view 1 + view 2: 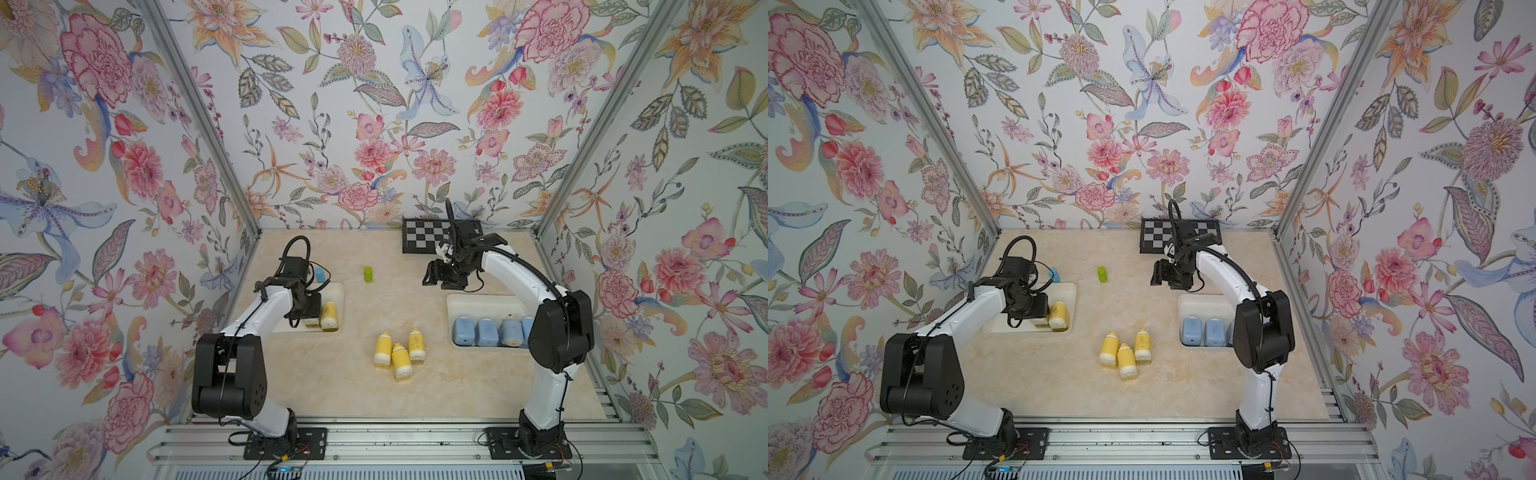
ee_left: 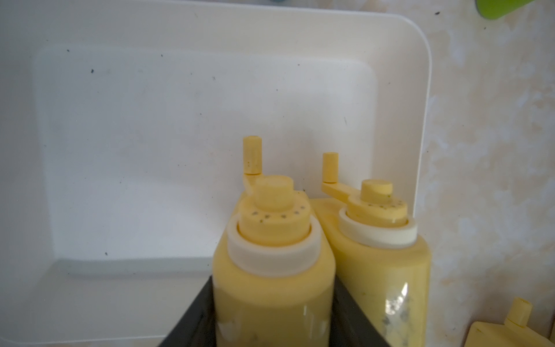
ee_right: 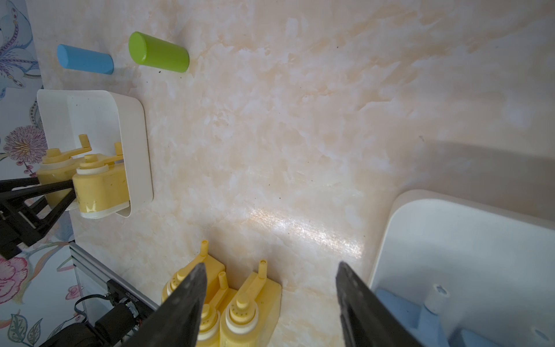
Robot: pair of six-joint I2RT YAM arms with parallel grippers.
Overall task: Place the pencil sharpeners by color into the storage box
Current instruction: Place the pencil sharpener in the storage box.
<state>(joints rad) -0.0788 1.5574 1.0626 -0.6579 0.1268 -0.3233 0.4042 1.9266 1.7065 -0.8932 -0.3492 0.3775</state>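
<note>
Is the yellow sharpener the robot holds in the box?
In: left fingers grip the sharpener inside the white box, beside another yellow sharpener.

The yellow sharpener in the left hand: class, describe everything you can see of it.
The yellow sharpener is glossy, bottle-shaped plastic with a cream collar, a speckled yellow cap and a small crank handle. The left hand grips its body from both sides inside the white box, close beside a second yellow sharpener.

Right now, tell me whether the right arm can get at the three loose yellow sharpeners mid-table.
Probably yes. The right gripper is open and empty above bare table, and the three yellow sharpeners sit close by with nothing between. They are bunched tightly, so picking one singly may be fiddly.
</note>
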